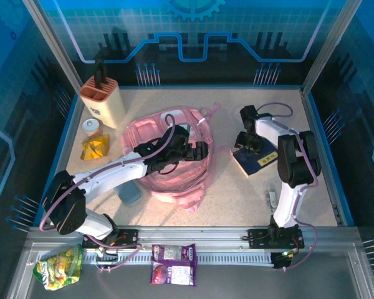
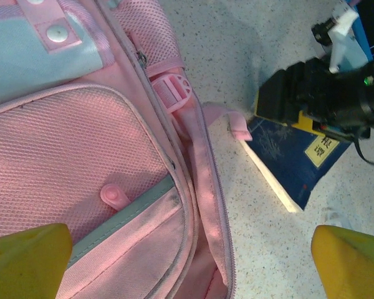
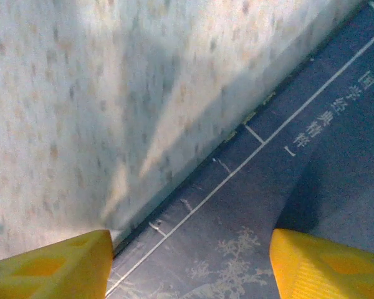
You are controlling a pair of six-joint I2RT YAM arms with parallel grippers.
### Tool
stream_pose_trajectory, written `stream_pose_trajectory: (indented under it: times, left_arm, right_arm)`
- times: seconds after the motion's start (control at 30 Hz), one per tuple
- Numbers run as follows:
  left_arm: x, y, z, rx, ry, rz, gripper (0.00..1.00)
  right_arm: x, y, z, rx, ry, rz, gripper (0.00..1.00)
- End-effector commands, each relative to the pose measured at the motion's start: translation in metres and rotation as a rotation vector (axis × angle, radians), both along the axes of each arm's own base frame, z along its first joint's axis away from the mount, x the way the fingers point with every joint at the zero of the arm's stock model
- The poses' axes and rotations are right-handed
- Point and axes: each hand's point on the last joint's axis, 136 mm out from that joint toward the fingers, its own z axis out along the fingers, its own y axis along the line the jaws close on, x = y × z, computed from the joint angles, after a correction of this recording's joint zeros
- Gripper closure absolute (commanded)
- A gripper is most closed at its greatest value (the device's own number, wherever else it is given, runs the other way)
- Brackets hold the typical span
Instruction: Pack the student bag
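The student bag (image 1: pixel 174 168) lies flat in the middle of the table, pink, with a mesh front pocket (image 2: pixel 68 156) and a pale blue panel. My left gripper (image 2: pixel 190 261) hangs open over its right side, its yellow fingers (image 2: pixel 25 255) standing either side of the unzipped edge (image 2: pixel 215 205). A dark blue book (image 1: pixel 258 161) lies flat to the right of the bag. My right gripper (image 3: pixel 190 274) is low over the book's cover (image 3: pixel 268 168), open. One of its fingers (image 3: pixel 50 268) stands past the book's left edge and the other is over the cover.
At the back left stand a cream and orange holder (image 1: pixel 103 99), a small jar (image 1: pixel 92 126) and a yellow packet (image 1: pixel 95 148). A blue-grey object (image 1: pixel 129 192) lies by the bag's left side. Green (image 1: pixel 59 268) and purple (image 1: pixel 173 263) snack packs rest on the front rail.
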Motion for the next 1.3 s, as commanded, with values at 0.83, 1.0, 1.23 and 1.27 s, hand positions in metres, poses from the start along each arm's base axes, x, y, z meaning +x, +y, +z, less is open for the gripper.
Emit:
stream_pose_trajectory:
  times: [0.83,1.0,1.23,1.27]
  left_arm:
    - [-0.053,-0.102,-0.005,-0.142,0.123,-0.116,0.11]
    - [-0.055,-0.139,-0.028,-0.104,0.176,-0.18,0.22]
    - [-0.05,-0.171,-0.076,-0.012,0.256,-0.208,0.31]
    - [-0.049,-0.173,-0.084,0.005,0.269,-0.204,0.32]
  right_arm:
    - [-0.142,0.009,0.052,0.296,-0.093,0.02,0.34]
    - [-0.165,-0.01,0.049,0.299,-0.107,-0.078,0.34]
    - [-0.179,-0.01,0.024,0.333,-0.067,-0.165,0.38]
    - [-0.179,-0.012,0.02,0.324,-0.061,-0.173,0.38]
